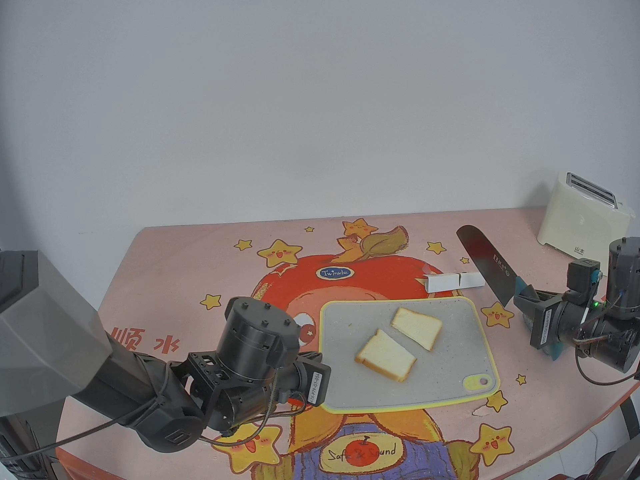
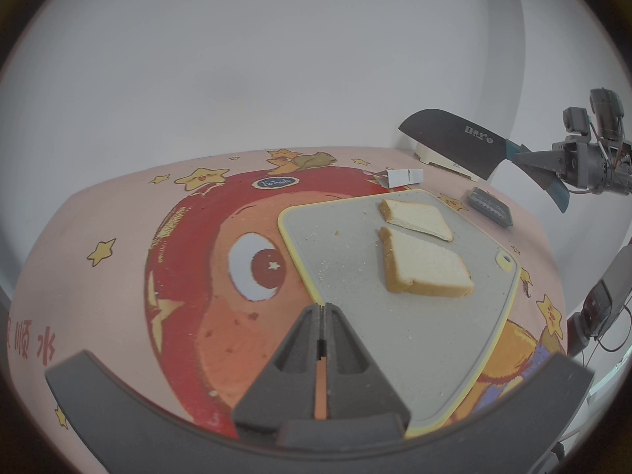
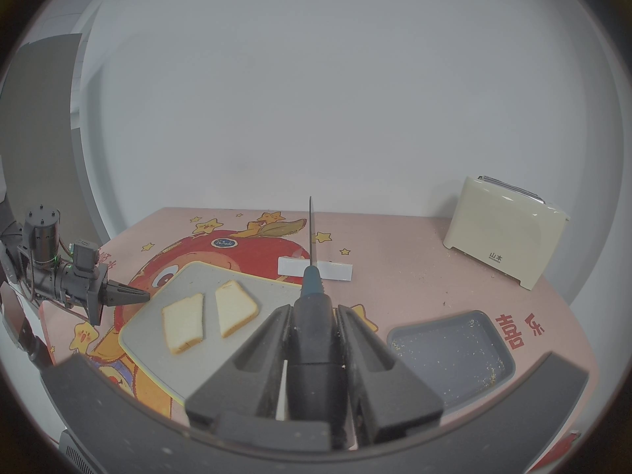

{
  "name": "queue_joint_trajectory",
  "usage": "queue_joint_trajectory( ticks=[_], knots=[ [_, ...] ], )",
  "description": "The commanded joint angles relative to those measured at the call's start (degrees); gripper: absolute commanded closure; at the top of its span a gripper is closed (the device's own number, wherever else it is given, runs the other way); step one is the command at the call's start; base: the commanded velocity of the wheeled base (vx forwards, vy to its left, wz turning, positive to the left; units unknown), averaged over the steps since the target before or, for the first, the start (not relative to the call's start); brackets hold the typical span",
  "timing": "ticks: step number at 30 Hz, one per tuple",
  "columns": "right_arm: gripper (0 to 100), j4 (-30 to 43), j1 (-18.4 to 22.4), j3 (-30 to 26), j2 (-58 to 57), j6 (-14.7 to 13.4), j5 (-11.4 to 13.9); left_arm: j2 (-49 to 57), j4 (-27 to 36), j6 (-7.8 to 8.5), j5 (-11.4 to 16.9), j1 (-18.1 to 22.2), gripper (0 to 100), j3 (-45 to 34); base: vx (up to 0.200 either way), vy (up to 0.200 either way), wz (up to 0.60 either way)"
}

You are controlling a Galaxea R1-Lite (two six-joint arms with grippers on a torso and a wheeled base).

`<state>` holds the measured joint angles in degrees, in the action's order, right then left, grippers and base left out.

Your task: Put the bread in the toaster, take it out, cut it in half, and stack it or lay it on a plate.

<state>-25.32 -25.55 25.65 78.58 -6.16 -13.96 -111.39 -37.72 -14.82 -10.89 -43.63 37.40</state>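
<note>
Pink table [image 1: 200, 261], white wall [image 1: 320, 68] behind, bears cutting board [image 1: 343, 321].

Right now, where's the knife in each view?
Head view: knife right of the cutting board, in the right gripper.
Left wrist view: knife beyond the cutting board, held aloft.
Right wrist view: knife edge-on between its fingers.
Shared landmark: the cutting board.

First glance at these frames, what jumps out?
The dark-bladed teal-handled knife is held raised in the right gripper, right of the grey yellow-rimmed cutting board. On the board lie two pale bread halves, slightly apart. A cream toaster stands at the far right.
</note>
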Motion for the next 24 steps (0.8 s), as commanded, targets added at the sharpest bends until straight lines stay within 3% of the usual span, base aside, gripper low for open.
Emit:
queue_joint_trajectory(
  ticks=[1, 9, 16, 21, 24],
  knots=[
    [100, 0.01, -0.02, 0.02, 0.08, 0.0, -0.02, 2.14, 0.36, 0.06, -0.01, 1.44, 100, -2.42, 0.0, 0.0, 0.0],
    [100, 0.01, -0.02, -0.07, 0.17, 0.0, -0.02, 7.94, 0.36, 0.23, 0.16, 4.87, 100, -6.9, 0.0, 0.0, 0.0],
    [100, 0.01, -0.02, -0.07, 0.35, 0.0, -0.02, 13.83, -0.6, -0.73, 1.31, 2.23, 100, -6.46, 0.0, 0.0, 0.0],
    [100, 0.36, -0.02, -0.16, 0.61, -0.08, 0.07, 19.19, -7.02, -4.69, 1.31, -3.57, 100, -6.64, 0.0, 0.0, 0.0],
    [100, 0.53, -0.29, -0.16, 1.05, -0.35, 0.07, 22.44, -10.89, -5.48, 1.39, -4.01, 100, -7.17, 0.0, 0.0, 0.0]
  ],
)
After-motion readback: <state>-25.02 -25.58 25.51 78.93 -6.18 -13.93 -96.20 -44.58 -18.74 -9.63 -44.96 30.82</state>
